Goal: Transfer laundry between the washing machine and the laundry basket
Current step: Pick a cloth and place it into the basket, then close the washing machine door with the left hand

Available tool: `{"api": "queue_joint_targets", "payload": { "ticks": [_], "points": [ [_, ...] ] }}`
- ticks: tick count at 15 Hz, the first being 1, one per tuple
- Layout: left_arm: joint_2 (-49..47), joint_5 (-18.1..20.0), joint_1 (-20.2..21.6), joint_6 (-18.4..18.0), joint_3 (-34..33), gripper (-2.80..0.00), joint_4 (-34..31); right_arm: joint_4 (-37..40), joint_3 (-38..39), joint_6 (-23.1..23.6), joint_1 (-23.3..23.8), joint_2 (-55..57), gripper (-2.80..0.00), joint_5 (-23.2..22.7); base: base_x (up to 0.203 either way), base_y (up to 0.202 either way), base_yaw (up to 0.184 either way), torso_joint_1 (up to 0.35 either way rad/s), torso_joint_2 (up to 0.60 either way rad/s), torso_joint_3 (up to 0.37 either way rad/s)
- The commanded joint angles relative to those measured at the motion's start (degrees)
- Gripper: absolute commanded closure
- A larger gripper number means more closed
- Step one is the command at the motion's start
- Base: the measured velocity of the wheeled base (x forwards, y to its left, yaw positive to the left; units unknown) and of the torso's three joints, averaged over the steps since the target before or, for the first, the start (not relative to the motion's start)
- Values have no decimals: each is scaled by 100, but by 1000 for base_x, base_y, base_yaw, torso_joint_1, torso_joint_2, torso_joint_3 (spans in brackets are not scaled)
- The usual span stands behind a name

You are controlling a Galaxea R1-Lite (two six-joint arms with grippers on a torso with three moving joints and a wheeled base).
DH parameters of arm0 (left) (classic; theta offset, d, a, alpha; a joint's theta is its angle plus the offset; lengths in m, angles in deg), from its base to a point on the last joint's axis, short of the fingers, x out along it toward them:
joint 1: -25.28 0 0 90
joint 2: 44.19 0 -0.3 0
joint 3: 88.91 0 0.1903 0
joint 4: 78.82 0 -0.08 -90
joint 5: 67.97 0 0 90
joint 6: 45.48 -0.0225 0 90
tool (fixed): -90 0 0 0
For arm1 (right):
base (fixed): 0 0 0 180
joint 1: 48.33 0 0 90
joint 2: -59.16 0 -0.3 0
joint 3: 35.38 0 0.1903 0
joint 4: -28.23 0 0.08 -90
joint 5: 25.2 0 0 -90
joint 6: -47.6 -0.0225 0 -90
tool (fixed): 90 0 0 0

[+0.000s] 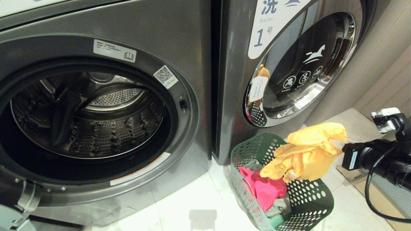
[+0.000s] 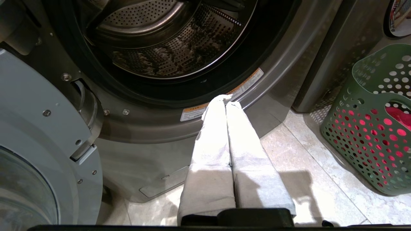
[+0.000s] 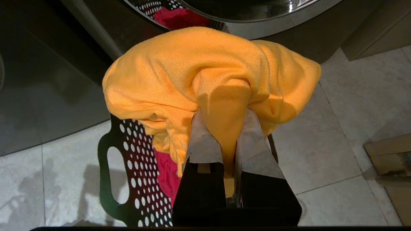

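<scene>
Dark green plastic, pierced all over with round holes, forms the laundry basket [image 1: 308, 195] that stands on the floor in front of the closed machine marked 1 [image 1: 298, 61]. Inside it lie a bright pink-red garment [image 1: 265, 189] and, under that, a grey-beige piece [image 1: 279, 205]. Above its rim hangs the orange-yellow garment [image 3: 205, 80], pinched between the padded fingers [image 3: 202, 141] of the right gripper [image 3: 224, 128], whose jaws are closed tight on a fold of the cloth; the rest of the fabric bunches and droops over the basket.

To the left, the washing machine [image 1: 192, 41] stands with its door swung fully open; its perforated steel drum [image 1: 93, 118] holds no laundry that can be seen. The open door [image 2: 35, 138] shows mostly in the left wrist view, hinged at the machine's left side. The left gripper [image 2: 226, 101] hangs low before the machine's lower front edge, its two cloth-covered fingers pressed together with nothing between them.

Pale stone-look tiles [image 1: 192, 202] cover the floor, glossy enough to carry shadows. A beige wall [image 1: 385, 64] runs along the right, and the right arm [image 1: 379, 157] with its black cable reaches in from that side. The chrome-rimmed glass door of machine 1 mirrors the basket and the orange cloth.
</scene>
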Motion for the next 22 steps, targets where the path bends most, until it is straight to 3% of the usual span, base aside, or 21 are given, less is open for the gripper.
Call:
{"api": "queue_joint_targets", "payload": {
  "ticks": [1, 2, 3, 6, 11, 14, 17, 18, 22],
  "points": [
    [-8, 0, -1, 2, -229, 0, 5, -674, -16, 1, 0, 1007, 0, 1, 0, 0, 0, 0, 0, 0],
    [-8, 1, -1, -6, -229, 0, 5, -1024, 7, 7, -2, 1309, 0, 6, 0, 0, 0, 0, 0, 0],
    [-8, 9, -1, -7, -229, 0, 5, -1355, 31, 18, -4, 1592, -280, 9, 0, 0, 0, 0, 0, 0],
    [-8, 18, -1, -32, -229, 0, 5, -2130, 61, 92, -7, 2065, -280, 46, 0, 0, 0, 0, 0, 0],
    [-8, 18, -1, -15, -229, 0, 5, -2152, 306, 346, -8, 1746, -280, 70, 0, 0, 0, 0, 0, 0],
    [-8, 18, -1, -15, -229, 0, 5, -2136, 1040, 404, -33, 1037, -280, 81, 0, 0, 0, 0, 0, 0],
    [-8, 14, -1, 0, -229, 0, 5, -2124, 2229, 380, -41, 368, -280, 520, 0, 0, 0, 0, 0, 0],
    [-8, 11, -1, 3, -229, 0, 5, -2100, 2464, 290, -37, 135, 0, 658, 0, 0, 0, 0, 0, 0],
    [-5, 18, -1, 3, -229, 0, 14, -1747, 2505, 18, -34, -525, 0, 864, 0, 0, 0, 0, 0, 0]
  ]
}}
